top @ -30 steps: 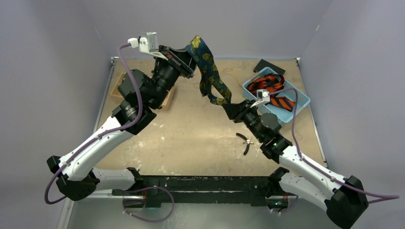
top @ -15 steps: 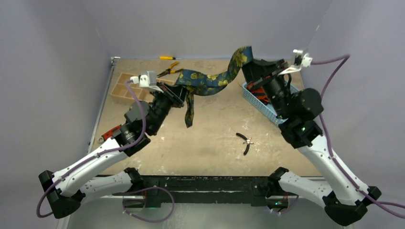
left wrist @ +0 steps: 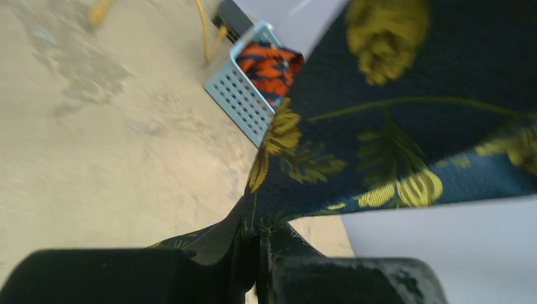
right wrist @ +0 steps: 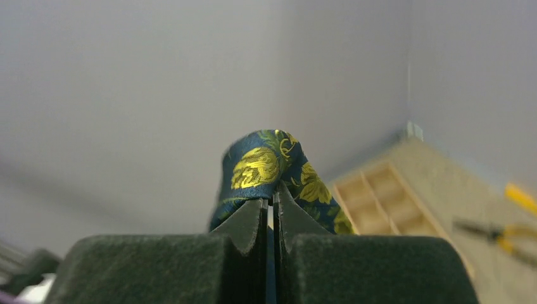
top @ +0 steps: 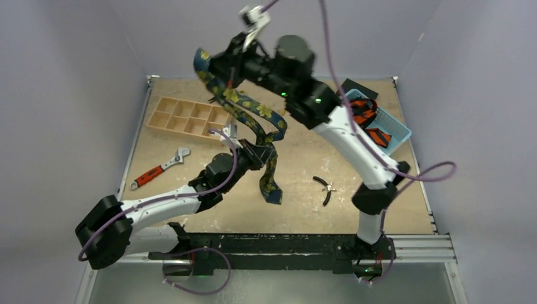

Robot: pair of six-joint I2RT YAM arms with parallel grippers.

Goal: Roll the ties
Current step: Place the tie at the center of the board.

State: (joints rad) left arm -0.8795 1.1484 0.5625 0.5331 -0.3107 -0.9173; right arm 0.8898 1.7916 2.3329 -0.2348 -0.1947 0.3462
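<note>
The dark navy tie [top: 244,106] with yellow leaf print hangs in the air between both arms. My right gripper [top: 214,63] is raised high at the back left and is shut on one folded end of the tie [right wrist: 263,161]. Lower down, over the middle of the table, my left gripper [top: 258,152] is shut on the tie's middle [left wrist: 405,95]. The wide end dangles to about [top: 272,193]. The orange-red ties [top: 366,117] with black stripes lie in the blue basket [top: 400,130] at the right, and the orange-red ties [left wrist: 269,63] also show in the left wrist view.
A wooden compartment tray [top: 187,117] sits at the back left. A red-handled wrench [top: 158,170] lies near the left edge. Black pliers [top: 326,189] lie right of centre. A thin yellow cord [left wrist: 204,28] lies left of the basket [left wrist: 244,95]. Yellow-handled pliers [right wrist: 506,235] lie beyond the tray [right wrist: 380,202].
My right gripper shut on the tie's end and swung it from the right side up to the back left. My left gripper kept its hold and dropped toward the table's middle.
</note>
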